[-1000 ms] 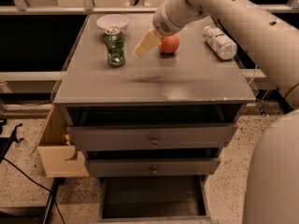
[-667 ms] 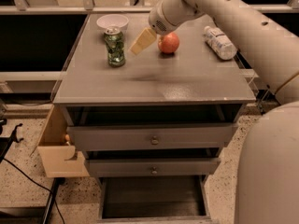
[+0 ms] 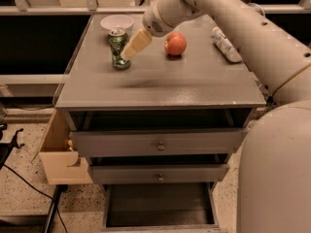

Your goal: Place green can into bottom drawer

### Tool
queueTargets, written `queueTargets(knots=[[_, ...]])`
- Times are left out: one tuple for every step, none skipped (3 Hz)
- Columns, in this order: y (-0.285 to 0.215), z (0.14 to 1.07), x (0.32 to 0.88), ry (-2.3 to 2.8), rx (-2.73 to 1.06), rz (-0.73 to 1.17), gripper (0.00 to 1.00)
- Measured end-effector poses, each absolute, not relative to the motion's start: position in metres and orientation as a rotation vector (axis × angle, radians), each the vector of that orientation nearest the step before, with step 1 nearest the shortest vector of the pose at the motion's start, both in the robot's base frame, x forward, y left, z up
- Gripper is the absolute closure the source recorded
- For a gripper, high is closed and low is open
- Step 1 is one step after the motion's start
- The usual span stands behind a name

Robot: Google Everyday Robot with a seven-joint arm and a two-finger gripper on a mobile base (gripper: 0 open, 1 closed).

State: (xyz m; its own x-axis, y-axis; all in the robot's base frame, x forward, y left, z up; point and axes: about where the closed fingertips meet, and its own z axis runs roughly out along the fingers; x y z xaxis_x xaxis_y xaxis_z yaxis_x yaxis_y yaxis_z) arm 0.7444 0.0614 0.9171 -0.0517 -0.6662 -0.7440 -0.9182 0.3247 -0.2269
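The green can point(image 3: 116, 49) stands upright on the grey cabinet top point(image 3: 160, 86), near the back left, its silver top showing. My gripper point(image 3: 130, 48) reaches in from the right and its pale fingers are right beside the can's right side, at or very near it. The bottom drawer point(image 3: 159, 205) is pulled out below the two knobbed drawers and shows a dark bare interior.
A white bowl point(image 3: 116, 22) stands just behind the can. A red apple point(image 3: 175, 43) sits to the right of my gripper, and a white plastic bottle point(image 3: 226, 43) lies at the right edge. A pale wooden box point(image 3: 60, 154) hangs at the cabinet's left side.
My gripper has moved left across the cabinet top, from beside the apple to right next to the green can. The can has not moved.
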Motion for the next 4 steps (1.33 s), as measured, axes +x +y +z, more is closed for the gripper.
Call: queueTargets(knots=[[0.076,0.907,0.740,1.786,-1.442,0.440,0.00],[0.088,0.894,0.743,1.788,-1.453,0.468,0.00],[0.100,0.882,0.750,1.783,-1.448,0.491,0.00],[0.113,0.876,0.760,1.770,-1.430,0.509,0.00]])
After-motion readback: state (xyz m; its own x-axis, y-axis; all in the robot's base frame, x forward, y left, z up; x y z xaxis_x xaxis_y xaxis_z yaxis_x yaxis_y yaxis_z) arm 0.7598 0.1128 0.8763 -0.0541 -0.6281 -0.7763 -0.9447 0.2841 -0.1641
